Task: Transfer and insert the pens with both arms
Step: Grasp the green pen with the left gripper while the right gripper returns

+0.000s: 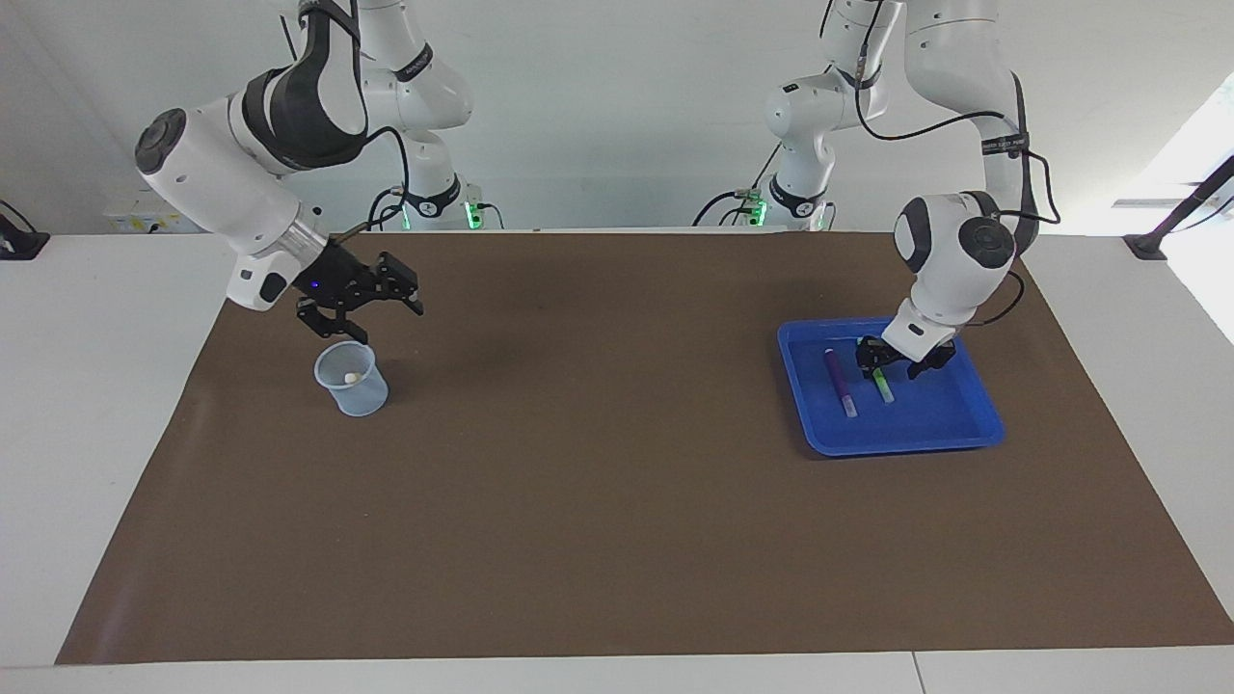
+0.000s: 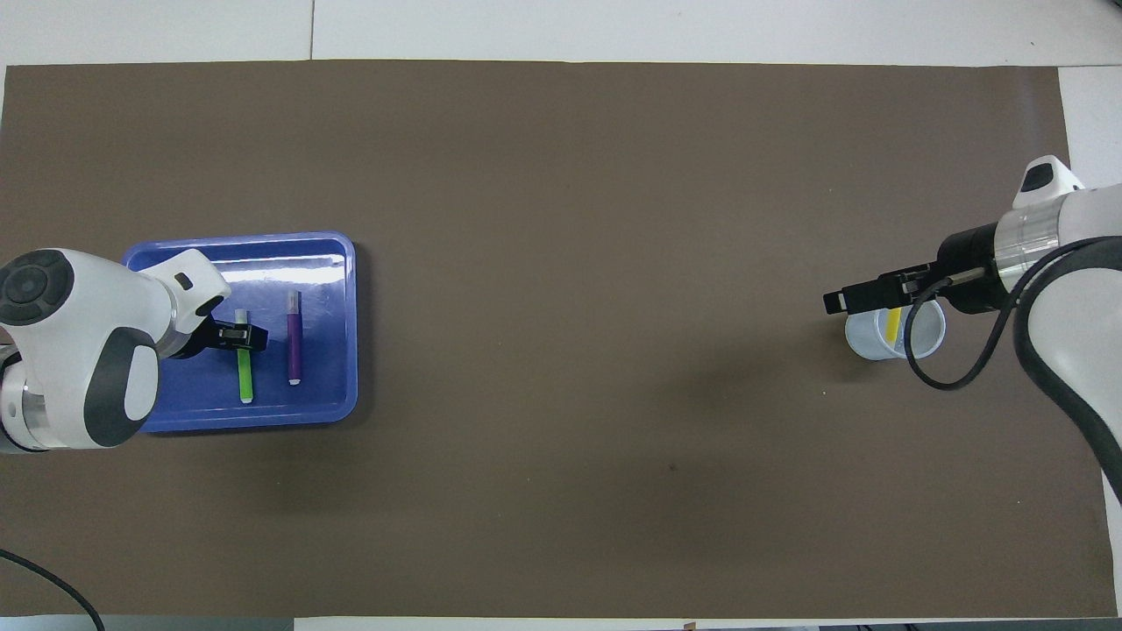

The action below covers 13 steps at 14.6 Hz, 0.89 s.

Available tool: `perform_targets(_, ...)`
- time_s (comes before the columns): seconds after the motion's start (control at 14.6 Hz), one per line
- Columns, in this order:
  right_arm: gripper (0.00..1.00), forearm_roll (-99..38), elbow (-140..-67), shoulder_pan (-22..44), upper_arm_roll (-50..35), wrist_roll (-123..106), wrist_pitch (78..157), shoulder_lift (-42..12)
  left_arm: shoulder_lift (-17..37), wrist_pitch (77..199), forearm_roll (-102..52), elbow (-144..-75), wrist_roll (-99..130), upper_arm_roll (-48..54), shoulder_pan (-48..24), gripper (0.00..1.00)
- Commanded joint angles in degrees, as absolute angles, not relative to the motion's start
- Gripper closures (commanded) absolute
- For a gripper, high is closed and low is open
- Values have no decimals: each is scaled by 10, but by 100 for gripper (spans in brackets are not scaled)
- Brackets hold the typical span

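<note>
My left gripper [image 1: 892,366] is down in the blue tray [image 1: 906,445], at the upper part of the bright green pen [image 1: 883,387], which lies flat. The purple pen [image 1: 841,384] lies beside it in the tray. From overhead, the left gripper [image 2: 242,336] crosses the green pen [image 2: 246,372], with the purple pen [image 2: 294,337] alongside. My right gripper [image 1: 390,323] is open and empty, just above the clear plastic cup [image 1: 353,390]. The yellow pen [image 2: 892,326] stands inside the cup [image 2: 868,346], its pale end up [image 1: 353,376].
A brown mat [image 1: 598,482] covers the table between the cup at the right arm's end and the tray [image 2: 346,263] at the left arm's end. A thin black slanted rod [image 1: 1191,207] stands off the mat near the left arm's base.
</note>
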<state>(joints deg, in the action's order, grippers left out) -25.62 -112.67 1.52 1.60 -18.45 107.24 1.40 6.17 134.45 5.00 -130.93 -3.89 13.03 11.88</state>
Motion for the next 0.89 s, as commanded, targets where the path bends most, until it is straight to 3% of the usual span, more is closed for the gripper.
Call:
perform_targets(0.0, 0, -293, -1118, 53, 13, -89, 1067, 12, 69, 1369, 61, -1317, -38, 134, 124, 23)
perform_targets(0.07, 0, -331, -1119, 58, 13, -67, 1066, 13, 70, 1373, 61, -1317, -37, 134, 124, 23)
perform_targets(0.21, 0, -398, -1125, 71, 13, -54, 1065, 19, 70, 1373, 61, -1317, -33, 134, 124, 35)
perform_targets(0.48, 0, -437, -1126, 95, 13, -4, 1087, 19, 70, 1373, 61, -1317, -32, 134, 124, 68)
perform_targets(0.69, 0, -438, -1129, 102, 12, 3, 1085, 20, 70, 1371, 61, -1315, -32, 134, 125, 100)
perform_targets(0.82, 0, -439, -1129, 108, 12, 26, 1088, 21, 71, 1368, 61, -1313, -32, 134, 125, 100)
